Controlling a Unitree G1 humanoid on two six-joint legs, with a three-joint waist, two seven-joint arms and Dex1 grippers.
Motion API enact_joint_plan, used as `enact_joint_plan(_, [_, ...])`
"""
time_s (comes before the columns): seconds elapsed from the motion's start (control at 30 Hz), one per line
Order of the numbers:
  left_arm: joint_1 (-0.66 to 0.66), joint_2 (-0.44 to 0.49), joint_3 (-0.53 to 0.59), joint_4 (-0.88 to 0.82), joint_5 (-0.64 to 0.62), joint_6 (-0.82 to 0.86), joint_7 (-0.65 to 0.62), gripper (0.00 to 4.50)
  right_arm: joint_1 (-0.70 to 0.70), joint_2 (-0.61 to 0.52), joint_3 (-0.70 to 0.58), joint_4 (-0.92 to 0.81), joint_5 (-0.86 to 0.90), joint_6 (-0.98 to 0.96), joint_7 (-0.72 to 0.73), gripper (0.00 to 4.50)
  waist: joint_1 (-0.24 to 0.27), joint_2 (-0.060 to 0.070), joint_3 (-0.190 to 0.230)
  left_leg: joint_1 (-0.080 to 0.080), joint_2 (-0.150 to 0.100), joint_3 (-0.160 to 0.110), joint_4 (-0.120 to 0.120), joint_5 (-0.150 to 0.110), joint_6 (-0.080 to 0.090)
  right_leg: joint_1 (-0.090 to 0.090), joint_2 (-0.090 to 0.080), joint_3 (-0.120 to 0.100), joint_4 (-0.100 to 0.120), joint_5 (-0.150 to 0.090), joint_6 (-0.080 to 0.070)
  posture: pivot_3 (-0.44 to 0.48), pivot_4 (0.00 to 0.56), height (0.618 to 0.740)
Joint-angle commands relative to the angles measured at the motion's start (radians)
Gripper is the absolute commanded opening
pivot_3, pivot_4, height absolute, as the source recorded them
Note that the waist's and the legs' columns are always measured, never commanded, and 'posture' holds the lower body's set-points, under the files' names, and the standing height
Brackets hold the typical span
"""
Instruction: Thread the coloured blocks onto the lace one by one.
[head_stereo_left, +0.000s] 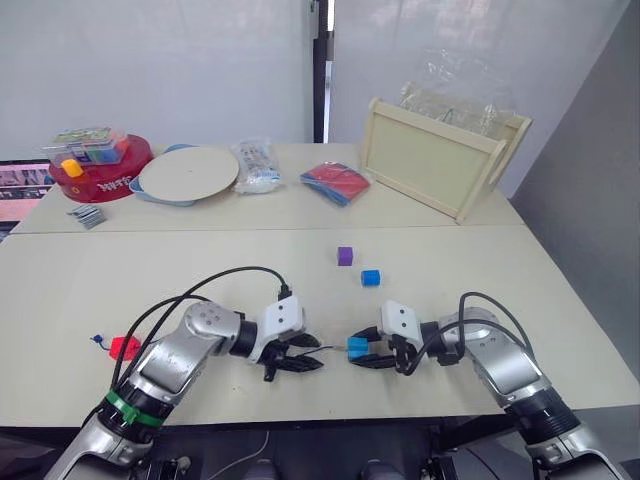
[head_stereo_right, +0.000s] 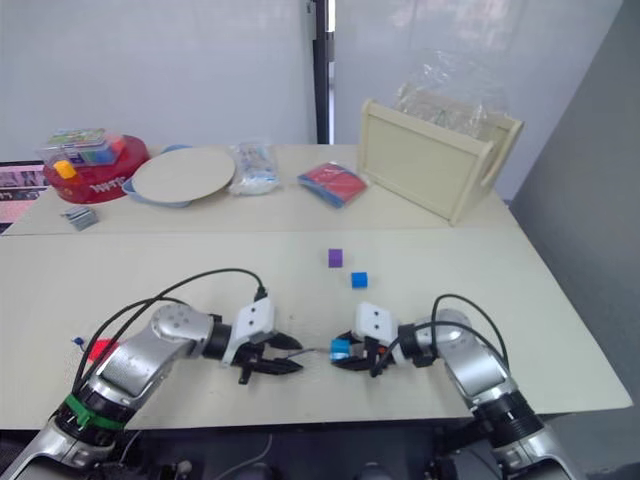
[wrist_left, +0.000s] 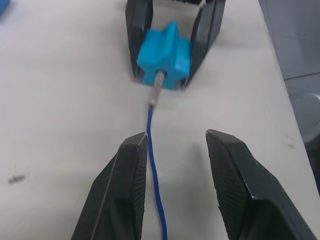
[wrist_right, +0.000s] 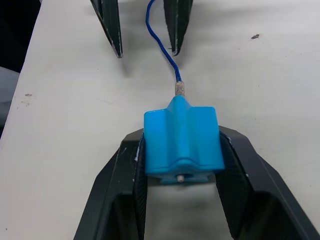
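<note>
Four blocks on view: one blue block (wrist_right: 182, 142) pinched by the right gripper (head_stereo_left: 362, 353), lace (wrist_left: 154, 165) tip poking through; left gripper (wrist_left: 177, 150) spread, empty; purple block (head_stereo_left: 345, 256), second blue block (head_stereo_left: 371, 278), red block (head_stereo_left: 125, 348) half hidden

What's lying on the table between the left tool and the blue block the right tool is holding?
Only the lace: in the left wrist view it runs from between the open left tool to the blue block, its pale tip entering the hole. The table around it is bare.

I can't read any text here; the red tub (head_stereo_left: 100, 172) at the table's far left corner carries white lettering (too small to make out), nothing else is labelled legibly.
</note>
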Motion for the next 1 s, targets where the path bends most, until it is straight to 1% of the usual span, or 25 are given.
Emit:
enact_joint_plan(0.03, [0.017,0.011,0.011,0.022,0.031,-0.083,0.018,1.97,0.006,0.007,0.034,0.013,-0.017,0.02,-0.002,1.36,-0.001,0.0,0.0,0.0,0.0,0.0,0.0,0.0,0.0,0.0,0.0,0.0,0.0,0.0,0.0,0.0,0.15,0.74])
enact_joint_plan(0.2, [0.033,-0.013,-0.011,0.078,0.056,-0.123,0.039,1.97,0.011,0.005,0.032,0.004,-0.014,0.023,-0.004,1.36,0.0,0.0,0.0,0.0,0.0,0.0,0.0,0.0,0.0,0.0,0.0,0.0,0.0,0.0,0.0,0.0,0.15,0.74])
enact_joint_plan(0.3, [0.039,-0.041,-0.016,0.096,0.049,-0.13,0.042,1.2,0.015,0.003,0.03,-0.002,-0.012,0.028,-0.007,1.36,0.002,0.0,-0.001,0.002,0.0,0.0,0.0,0.0,0.0,0.002,0.0,0.0,0.0,0.0,0.0,0.0,0.15,0.74])
enact_joint_plan(0.33, [0.039,-0.049,-0.019,0.1,0.049,-0.131,0.044,0.82,0.016,0.002,0.029,-0.003,-0.012,0.029,-0.007,1.36,0.002,0.0,-0.001,0.003,0.0,0.0,0.0,0.0,0.0,0.003,0.0,0.0,0.0,0.0,0.0,0.0,0.15,0.74])
enact_joint_plan(0.43, [0.037,-0.069,-0.03,0.123,0.064,-0.146,0.051,0.02,0.019,-0.001,0.026,-0.008,-0.011,0.031,-0.008,1.36,0.003,0.0,-0.001,0.006,0.0,0.0,0.0,0.0,0.001,0.007,0.0,0.0,-0.001,0.0,0.0,0.0,0.15,0.74])
enact_joint_plan(0.67, [0.019,-0.112,-0.029,0.146,0.066,-0.175,0.062,0.02,0.028,-0.009,0.02,-0.021,-0.007,0.038,-0.009,1.36,0.004,0.0,-0.001,0.009,0.0,0.0,0.0,-0.001,0.001,0.011,0.0,-0.001,-0.003,0.0,0.0,0.0,0.15,0.74])
enact_joint_plan(0.8, [-0.031,-0.171,-0.016,0.154,0.057,-0.178,0.086,0.02,0.031,-0.009,0.024,-0.023,-0.011,0.039,-0.012,1.36,0.008,0.0,-0.001,0.008,-0.001,0.0,0.0,-0.001,0.001,0.011,-0.001,-0.001,-0.003,0.0,0.0,0.0,0.15,0.74])
enact_joint_plan(1.0, [-0.058,-0.204,-0.014,0.097,0.023,-0.136,0.069,0.02,0.021,-0.001,0.031,-0.014,-0.017,0.04,-0.021,1.36,0.003,0.0,-0.001,0.008,-0.001,0.0,-0.001,-0.001,0.001,0.011,-0.001,-0.001,-0.004,0.0,0.0,0.0,0.15,0.74])
